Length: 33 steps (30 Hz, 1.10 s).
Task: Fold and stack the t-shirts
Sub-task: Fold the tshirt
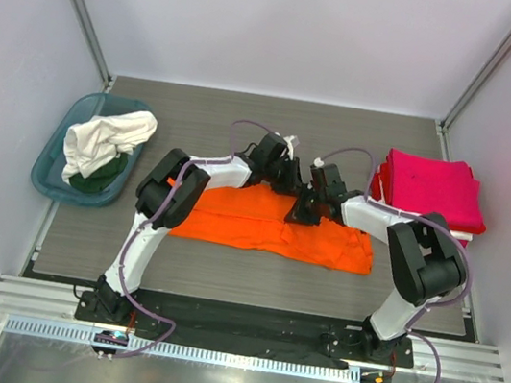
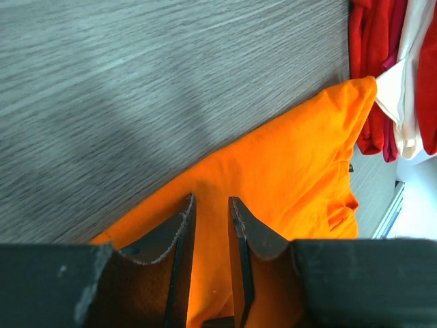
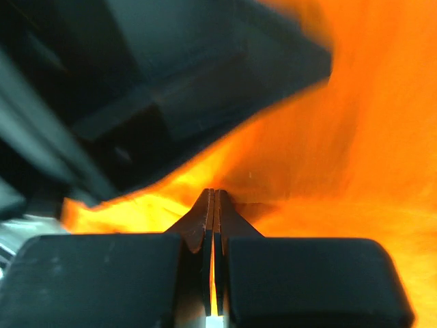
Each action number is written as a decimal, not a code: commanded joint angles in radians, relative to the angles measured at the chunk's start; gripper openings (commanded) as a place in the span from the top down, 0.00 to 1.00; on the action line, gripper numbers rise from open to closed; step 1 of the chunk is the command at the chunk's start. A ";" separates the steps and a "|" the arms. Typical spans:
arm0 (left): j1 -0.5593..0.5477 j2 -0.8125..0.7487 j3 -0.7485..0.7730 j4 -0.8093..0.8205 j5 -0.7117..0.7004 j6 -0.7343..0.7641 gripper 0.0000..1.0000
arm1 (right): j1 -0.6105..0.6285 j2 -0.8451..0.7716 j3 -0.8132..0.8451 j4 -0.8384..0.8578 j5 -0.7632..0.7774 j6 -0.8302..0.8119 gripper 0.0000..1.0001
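An orange t-shirt (image 1: pixel 249 229) lies spread across the middle of the table. Both grippers meet over the middle of its far edge. My left gripper (image 1: pixel 288 179) has its jaws a narrow gap apart with a fold of orange cloth (image 2: pixel 293 157) between them (image 2: pixel 210 198). My right gripper (image 1: pixel 303 211) is shut but empty, just over the orange cloth (image 3: pixel 355 137), its fingertips together (image 3: pixel 213 193). A stack of folded red and pink shirts (image 1: pixel 431 185) sits at the right; it also shows in the left wrist view (image 2: pixel 372 61).
A teal basket (image 1: pixel 54 145) at the far left holds a white shirt (image 1: pixel 109 134) and a dark green one (image 1: pixel 102 177). The left arm's dark body (image 3: pixel 171 82) fills the upper left of the right wrist view, close to the right gripper.
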 commanded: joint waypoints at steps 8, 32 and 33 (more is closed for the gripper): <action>0.002 0.015 0.058 -0.019 -0.005 0.026 0.73 | 0.025 -0.083 -0.098 0.063 0.047 0.051 0.99; 0.072 -0.705 -0.283 -0.622 -0.716 0.284 0.71 | 0.023 -0.566 -0.203 -0.336 0.447 0.069 0.99; 0.095 -0.717 -0.309 -0.625 -0.718 0.259 0.72 | 0.023 -0.571 -0.213 -0.342 0.458 0.086 0.99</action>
